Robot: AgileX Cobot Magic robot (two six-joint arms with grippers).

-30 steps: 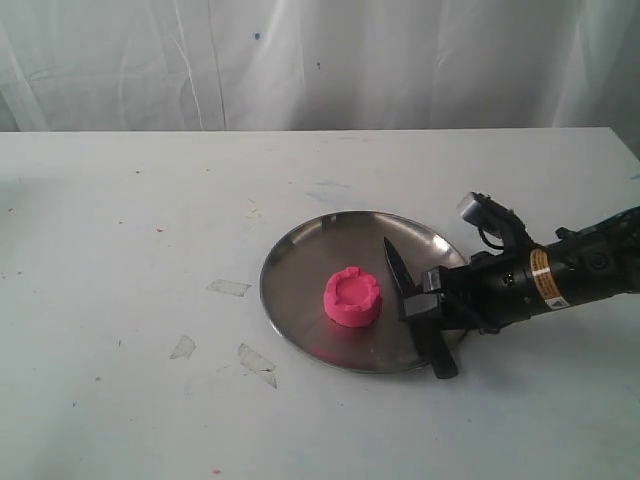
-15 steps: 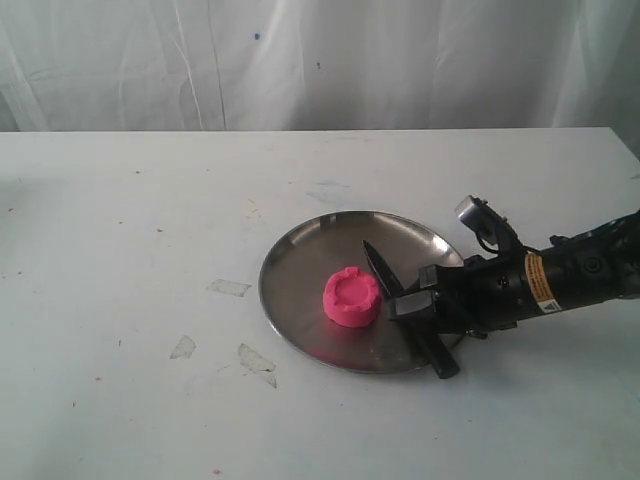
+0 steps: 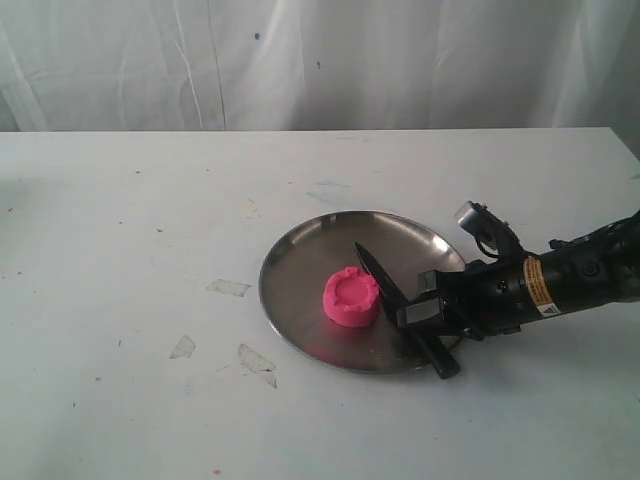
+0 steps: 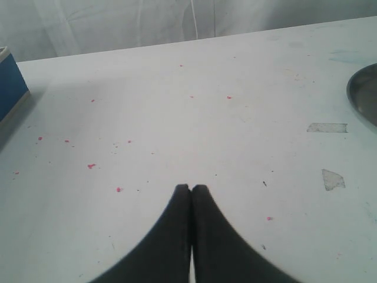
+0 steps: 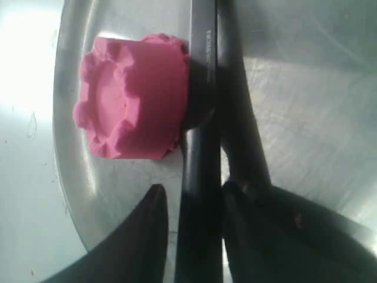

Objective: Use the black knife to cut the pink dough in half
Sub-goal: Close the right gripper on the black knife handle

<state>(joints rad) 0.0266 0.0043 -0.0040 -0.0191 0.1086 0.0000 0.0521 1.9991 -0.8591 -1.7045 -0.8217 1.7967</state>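
Note:
The pink dough (image 3: 351,297) is a whole round puck with a dented top, sitting in the middle of the steel plate (image 3: 300,260). My right gripper (image 3: 418,305) is low over the plate's right rim, closing on the handle of the black knife (image 3: 383,288). The blade points up and left, its edge against the dough's right side. In the right wrist view the knife (image 5: 200,147) runs between the fingers of the gripper (image 5: 194,187) and past the dough (image 5: 132,97). My left gripper (image 4: 191,187) is shut and holds nothing, over bare table well left of the plate (image 4: 365,94).
Scraps of clear tape (image 3: 228,288) (image 3: 258,360) (image 3: 183,347) lie on the white table left of the plate. A blue box (image 4: 9,82) stands at the table's far left in the left wrist view. A white curtain hangs behind the table.
My right gripper has shifted left with the knife. The blade swung from the plate's right part over to the dough's right side. The left arm has not moved.

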